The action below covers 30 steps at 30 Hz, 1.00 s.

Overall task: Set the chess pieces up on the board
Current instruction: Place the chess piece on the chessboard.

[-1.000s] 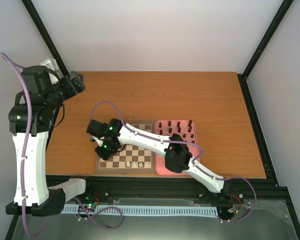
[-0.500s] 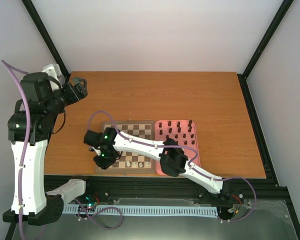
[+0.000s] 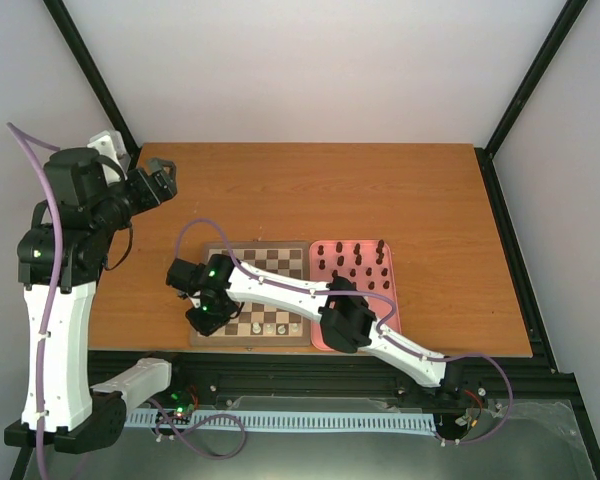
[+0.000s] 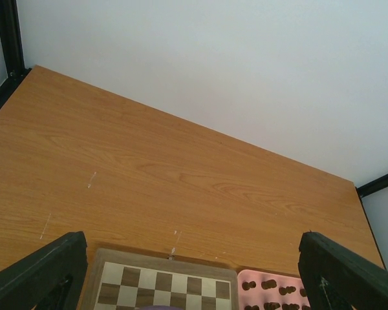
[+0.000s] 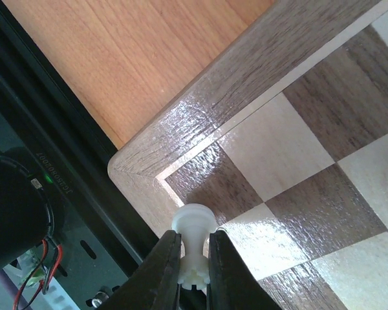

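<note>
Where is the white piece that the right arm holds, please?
In the right wrist view, the white piece sits pinched between the fingers at the board's near-left corner.

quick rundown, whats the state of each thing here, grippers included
left gripper, open, empty, up over the far-left part of the table
right gripper, shut on the white chess piece
white chess piece, gripped, at the board's near-left corner
board, flat on the table, a few white pieces near its front edge
pink tray, beside the board, part filled
dark pieces, standing in the tray
</note>
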Tool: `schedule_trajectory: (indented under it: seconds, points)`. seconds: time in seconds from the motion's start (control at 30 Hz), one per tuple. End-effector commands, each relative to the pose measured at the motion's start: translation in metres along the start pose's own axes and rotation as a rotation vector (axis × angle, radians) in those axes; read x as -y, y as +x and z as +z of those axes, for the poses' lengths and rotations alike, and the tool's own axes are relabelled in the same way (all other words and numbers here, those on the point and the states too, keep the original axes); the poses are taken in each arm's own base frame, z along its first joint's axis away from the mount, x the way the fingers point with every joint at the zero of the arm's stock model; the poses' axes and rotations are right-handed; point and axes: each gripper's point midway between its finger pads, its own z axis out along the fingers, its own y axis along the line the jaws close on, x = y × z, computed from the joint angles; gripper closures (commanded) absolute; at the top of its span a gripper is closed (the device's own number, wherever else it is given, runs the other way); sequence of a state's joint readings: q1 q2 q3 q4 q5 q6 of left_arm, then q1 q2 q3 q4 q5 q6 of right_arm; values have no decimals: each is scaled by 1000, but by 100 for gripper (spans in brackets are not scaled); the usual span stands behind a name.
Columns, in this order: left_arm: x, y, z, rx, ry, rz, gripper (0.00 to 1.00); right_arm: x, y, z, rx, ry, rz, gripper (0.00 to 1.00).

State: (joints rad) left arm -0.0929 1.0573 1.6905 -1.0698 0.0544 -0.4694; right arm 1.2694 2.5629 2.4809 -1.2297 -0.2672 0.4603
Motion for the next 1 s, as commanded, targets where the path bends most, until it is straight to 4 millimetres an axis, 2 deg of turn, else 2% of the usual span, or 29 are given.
schedule_trajectory:
  seconds: [0.0,0.27,0.97]
  points:
    - [4,-1,-2,10,19,28,0,3,-12,-2,41,7,11,91]
    - [2,1,2,2,9,35,0,8,-19,0,48,-4,19,90]
    - [-2,6,7,-13,-2,47,0,8,-15,8,17,-32,16,84]
